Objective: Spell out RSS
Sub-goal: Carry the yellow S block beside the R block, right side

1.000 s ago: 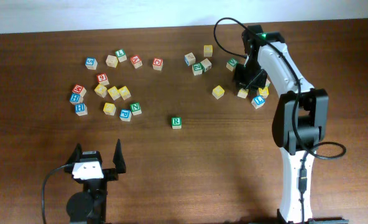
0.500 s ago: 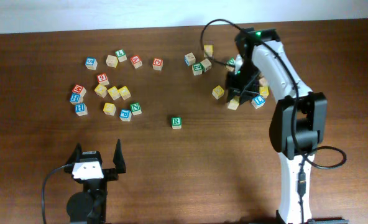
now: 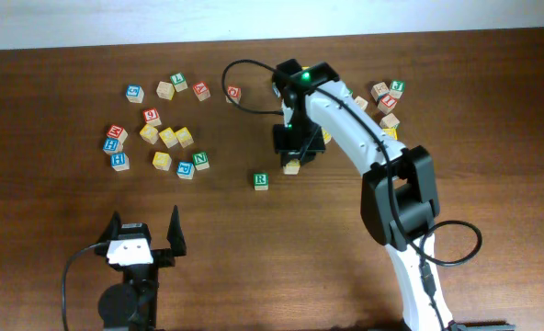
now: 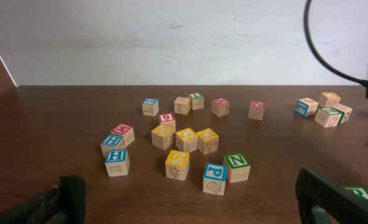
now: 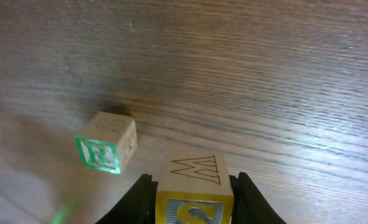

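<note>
The green R cube lies alone mid-table; it also shows in the right wrist view and at the edge of the left wrist view. My right gripper is shut on a yellow-faced cube just right of the R cube. In the right wrist view this cube sits between the fingers, a yellow letter on its front face and a W outline on top. Other yellow cubes lie in the left cluster; their letters are unreadable. My left gripper is open and empty near the front edge.
A cluster with several cubes, including the green N cube, lies at the left. More cubes lie along the back and at the back right. The right arm reaches across the middle.
My right gripper has carried the yellow-faced cube from the back-right cluster leftward and forward to beside the R cube. The left arm has not moved.
</note>
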Action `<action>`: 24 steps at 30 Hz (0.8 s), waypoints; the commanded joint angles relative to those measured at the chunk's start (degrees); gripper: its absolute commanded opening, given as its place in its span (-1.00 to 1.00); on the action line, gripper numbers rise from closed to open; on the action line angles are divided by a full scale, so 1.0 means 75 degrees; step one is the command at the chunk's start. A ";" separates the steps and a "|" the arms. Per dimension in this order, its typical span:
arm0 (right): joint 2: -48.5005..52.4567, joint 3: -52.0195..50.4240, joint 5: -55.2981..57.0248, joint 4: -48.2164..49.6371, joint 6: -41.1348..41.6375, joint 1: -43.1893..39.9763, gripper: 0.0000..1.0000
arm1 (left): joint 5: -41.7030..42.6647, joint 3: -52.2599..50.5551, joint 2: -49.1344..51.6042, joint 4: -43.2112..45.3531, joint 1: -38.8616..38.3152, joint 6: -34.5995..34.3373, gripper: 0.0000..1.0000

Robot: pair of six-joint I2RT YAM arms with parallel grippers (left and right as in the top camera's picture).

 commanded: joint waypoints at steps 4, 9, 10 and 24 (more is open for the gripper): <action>-0.0221 -0.0070 0.1288 0.0067 0.1090 0.0417 -0.50 | 0.0085 -0.0061 -0.0052 0.0015 -0.0035 0.0111 0.98; -0.0213 -0.0256 0.1480 0.0213 0.1343 0.0595 -0.50 | 0.0085 -0.0061 -0.0052 0.0015 -0.0035 0.0114 0.98; -0.0213 -0.0364 0.1451 0.0315 0.1364 0.0624 -0.50 | 0.0085 -0.0061 -0.0055 0.0015 -0.0035 0.0114 0.98; -0.0213 -0.1070 0.1052 0.0933 0.1361 0.0915 -0.53 | 0.0085 -0.0061 -0.0052 0.0015 -0.0035 0.0111 0.98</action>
